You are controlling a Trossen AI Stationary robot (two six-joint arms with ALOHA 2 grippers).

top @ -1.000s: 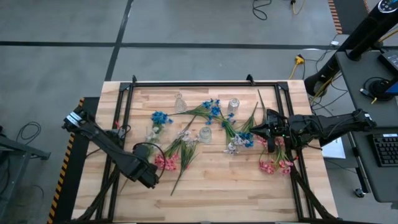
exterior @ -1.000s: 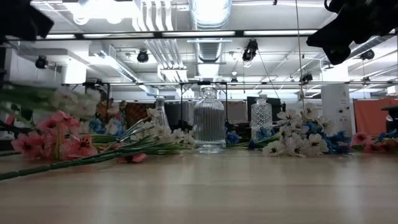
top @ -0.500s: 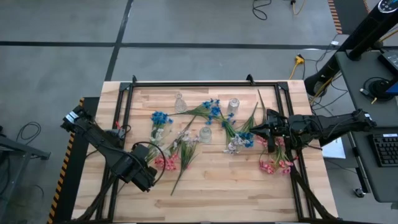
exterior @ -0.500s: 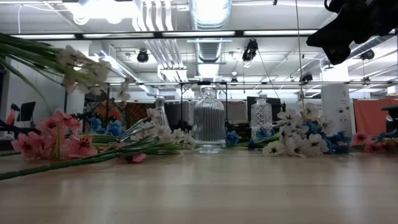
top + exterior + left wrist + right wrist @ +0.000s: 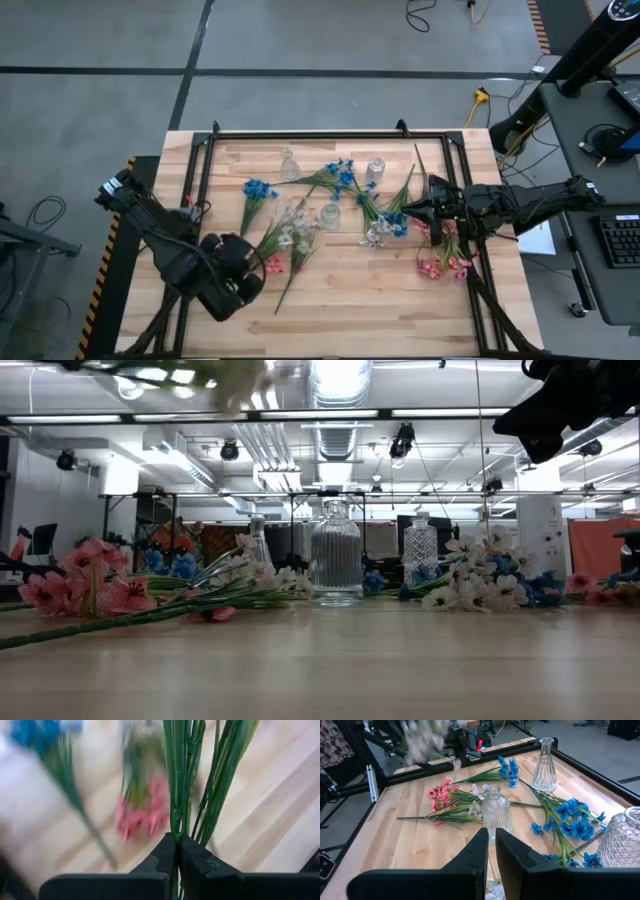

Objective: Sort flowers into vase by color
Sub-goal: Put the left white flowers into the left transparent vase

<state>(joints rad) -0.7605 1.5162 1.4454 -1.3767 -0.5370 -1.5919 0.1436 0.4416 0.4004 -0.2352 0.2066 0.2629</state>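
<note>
The left gripper (image 5: 176, 851) clamps the green stems of a white flower spray (image 5: 290, 228), now lifted higher than before (blossoms blur overhead in the low view). Farther off, the right gripper (image 5: 490, 851) stays nearly closed over the right side of the table.

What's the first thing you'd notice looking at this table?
Flowers lie scattered all over the wooden table: blue flowers in the middle among clear glass vases, pink flowers near the right side. The left gripper, at the front left, is pinching a bunch of green stems.
</note>
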